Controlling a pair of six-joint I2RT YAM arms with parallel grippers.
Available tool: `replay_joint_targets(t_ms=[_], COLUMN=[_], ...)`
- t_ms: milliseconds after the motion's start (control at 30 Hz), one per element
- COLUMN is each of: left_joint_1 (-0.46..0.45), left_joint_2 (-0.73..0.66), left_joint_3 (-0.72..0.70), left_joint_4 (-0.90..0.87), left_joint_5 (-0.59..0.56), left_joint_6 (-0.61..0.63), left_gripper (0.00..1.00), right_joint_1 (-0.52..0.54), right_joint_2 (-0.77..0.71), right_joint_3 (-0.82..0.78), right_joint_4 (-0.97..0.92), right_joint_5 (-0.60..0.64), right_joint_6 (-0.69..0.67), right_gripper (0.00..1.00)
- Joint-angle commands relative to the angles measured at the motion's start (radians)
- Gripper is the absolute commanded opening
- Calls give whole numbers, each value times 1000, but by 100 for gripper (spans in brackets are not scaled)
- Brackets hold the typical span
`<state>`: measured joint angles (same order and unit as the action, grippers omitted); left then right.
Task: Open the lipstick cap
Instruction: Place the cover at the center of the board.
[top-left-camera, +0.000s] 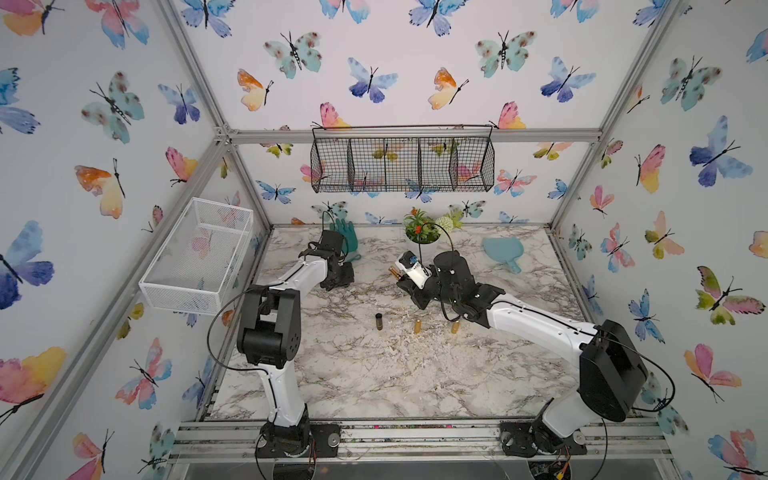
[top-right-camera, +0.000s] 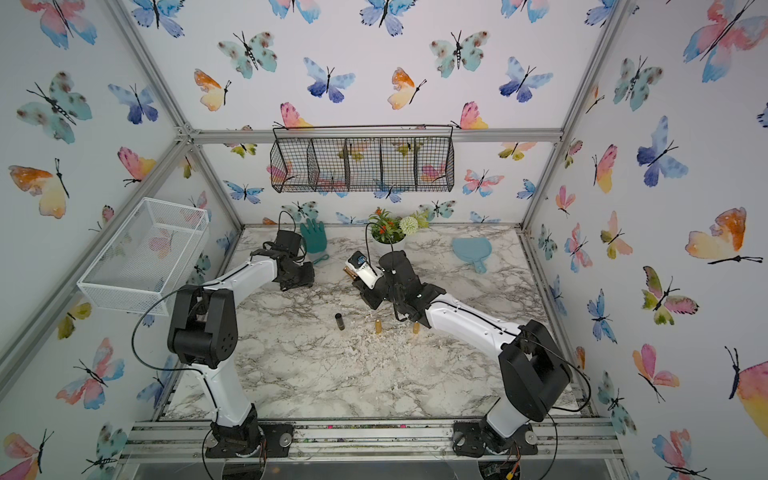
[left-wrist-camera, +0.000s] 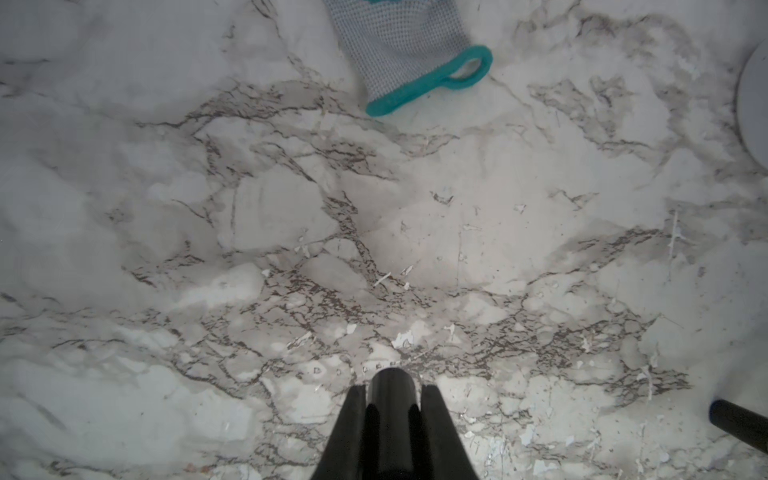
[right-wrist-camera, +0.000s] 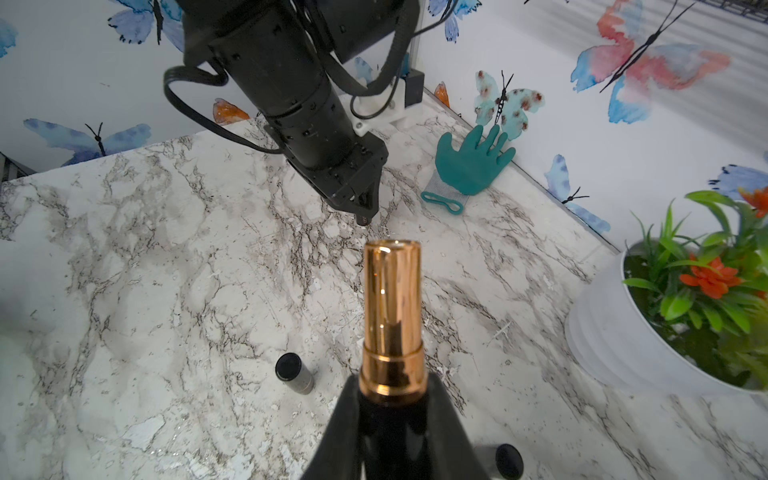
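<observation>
Right jaws clamp lipstick (right-wrist-camera: 390, 299); left jaws clamp black cap (left-wrist-camera: 390, 386); table (top-left-camera: 374, 374): one dark tube (top-left-camera: 379, 321), two gold tubes (top-left-camera: 417, 326) (top-left-camera: 455, 327).

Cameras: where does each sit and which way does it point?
Both top views: high at the front, looking down and back over the marble table; left arm and right arm show whole.
Left wrist: on the left arm, looking down at the table past the left gripper, shut on a black cap.
Right wrist: on the right arm, looking across the table along the right gripper and its gold lipstick toward the left gripper.
Shared: the teal glove shows in both wrist views.
</observation>
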<state>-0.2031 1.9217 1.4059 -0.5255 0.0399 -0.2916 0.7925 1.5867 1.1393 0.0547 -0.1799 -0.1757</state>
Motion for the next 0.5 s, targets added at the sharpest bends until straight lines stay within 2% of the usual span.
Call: replay_joint_targets(t_ms=[0, 467], left_joint_1=[-17, -44], left_joint_2=[40, 151], left_joint_3=[23, 89], left_joint_4=[-27, -116], left_joint_5=[-29, -31], left_joint_6=[28, 60], left_gripper=[3, 10], right_joint_1=[4, 4], right_joint_2=[-17, -7], right_joint_3=[2, -18], right_joint_4=[-7, 11], right_joint_5=[20, 19], right_joint_6=[13, 27], right_gripper=[14, 15])
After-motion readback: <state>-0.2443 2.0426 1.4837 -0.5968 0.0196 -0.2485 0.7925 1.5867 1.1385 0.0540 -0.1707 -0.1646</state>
